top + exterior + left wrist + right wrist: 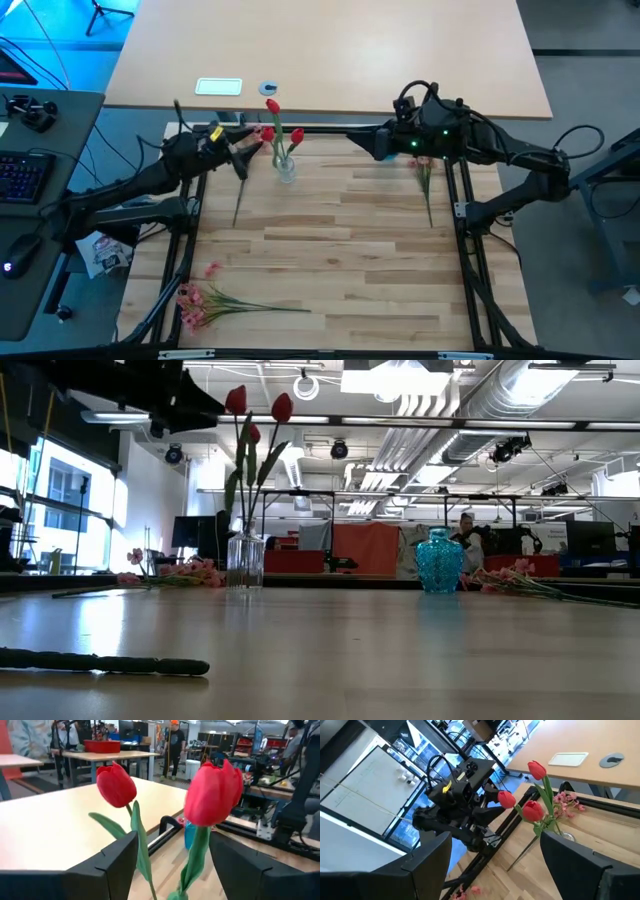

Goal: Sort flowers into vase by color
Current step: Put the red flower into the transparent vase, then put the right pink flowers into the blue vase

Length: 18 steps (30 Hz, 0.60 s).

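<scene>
A clear glass vase (286, 168) (245, 560) stands near the table's far left and holds three red tulips (272, 105) (536, 769) upright by their stems. My left gripper (243, 150) (172, 837) is open just left of the vase, at bloom height; two tulips (212, 792) show between its fingers, apart from them. My right gripper (365, 140) (495, 837) hovers open at the far right, facing the vase. A blue vase (438, 560) stands under the right arm. Pink sprays (425, 172) lie on the table by the right arm, beside the clear vase (565, 801) and at the near left (200, 298).
The dark frame rails (190, 215) run along the table's left and right sides. A long green stem (238, 200) lies on the wood just left of the clear vase. The middle of the table (340, 240) is bare wood. A lighter desk (330, 50) lies beyond the far edge.
</scene>
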### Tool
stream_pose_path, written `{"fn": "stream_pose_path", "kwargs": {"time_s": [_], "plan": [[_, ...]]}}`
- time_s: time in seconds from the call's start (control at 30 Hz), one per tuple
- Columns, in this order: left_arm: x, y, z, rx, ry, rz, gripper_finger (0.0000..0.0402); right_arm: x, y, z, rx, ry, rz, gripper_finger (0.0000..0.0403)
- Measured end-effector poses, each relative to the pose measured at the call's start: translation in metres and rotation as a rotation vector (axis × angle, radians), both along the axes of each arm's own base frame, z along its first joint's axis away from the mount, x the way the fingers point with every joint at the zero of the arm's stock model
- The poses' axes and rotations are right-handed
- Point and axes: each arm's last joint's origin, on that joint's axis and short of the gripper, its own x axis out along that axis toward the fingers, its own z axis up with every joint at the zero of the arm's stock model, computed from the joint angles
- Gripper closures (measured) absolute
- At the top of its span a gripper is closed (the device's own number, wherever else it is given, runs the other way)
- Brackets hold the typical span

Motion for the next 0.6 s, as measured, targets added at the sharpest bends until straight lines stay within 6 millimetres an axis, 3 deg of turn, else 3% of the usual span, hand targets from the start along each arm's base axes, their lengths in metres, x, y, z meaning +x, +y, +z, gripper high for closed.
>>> {"fn": "stream_pose_path", "kwargs": {"time_s": [0.27,0.6], "plan": [[-0.013,-0.010,0.009,-0.090,-0.123,-0.072,0.0169,-0.005,0.001,0.002,-0.026,0.012,0.031,0.0102],[-0.026,-0.026,0.018,-0.055,-0.188,-0.114,0.0170,-0.044,0.002,-0.001,-0.059,0.175,0.078,0.0102]]}}
